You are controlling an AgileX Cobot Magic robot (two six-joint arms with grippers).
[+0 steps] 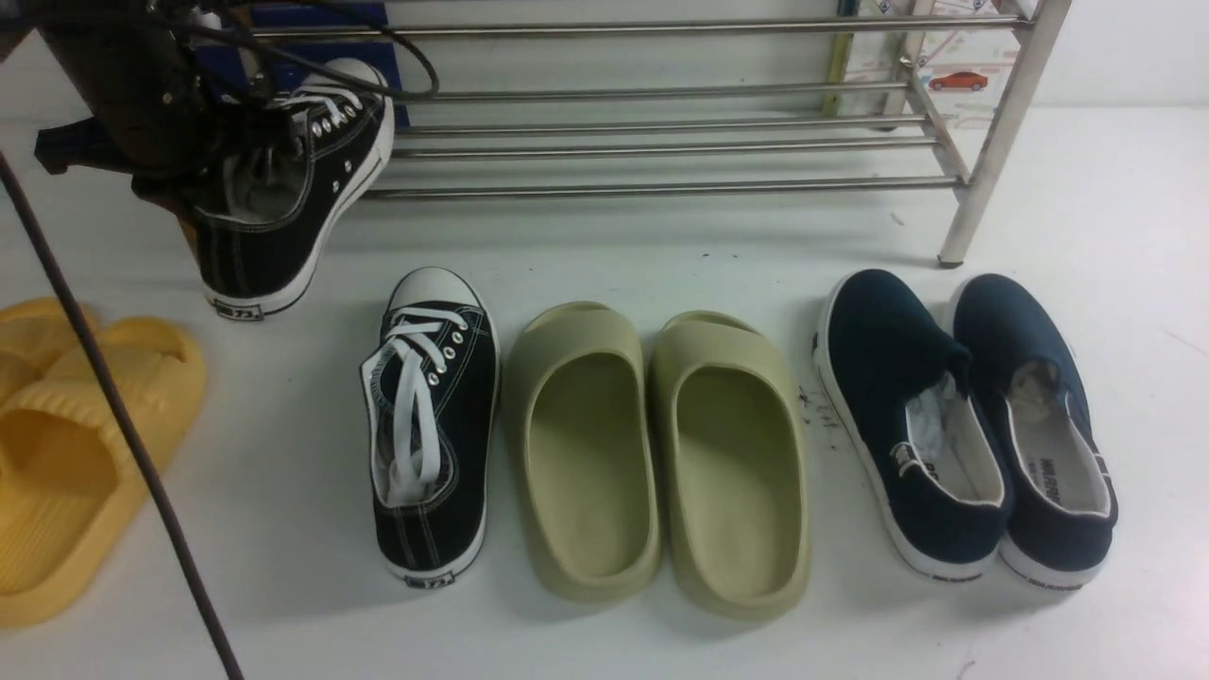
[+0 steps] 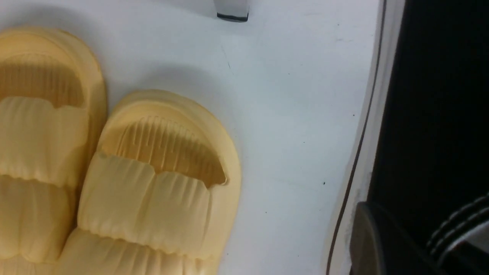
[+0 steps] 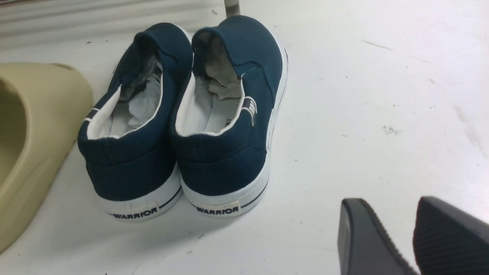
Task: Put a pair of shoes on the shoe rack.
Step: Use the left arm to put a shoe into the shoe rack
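Note:
In the front view my left gripper is shut on one black lace-up sneaker and holds it off the floor, tilted, toe up against the left end of the steel shoe rack. In the left wrist view the gripper sits on that sneaker's black side, one finger against its white sole. The second sneaker lies on the floor, toe towards the rack. My right gripper is open and empty above the floor, on the near side of the navy shoes; the front view does not show it.
Olive-green slides lie beside the floor sneaker. Navy slip-ons lie right of them and show in the right wrist view. Yellow slides lie far left, also in the left wrist view. A rack leg stands at the right.

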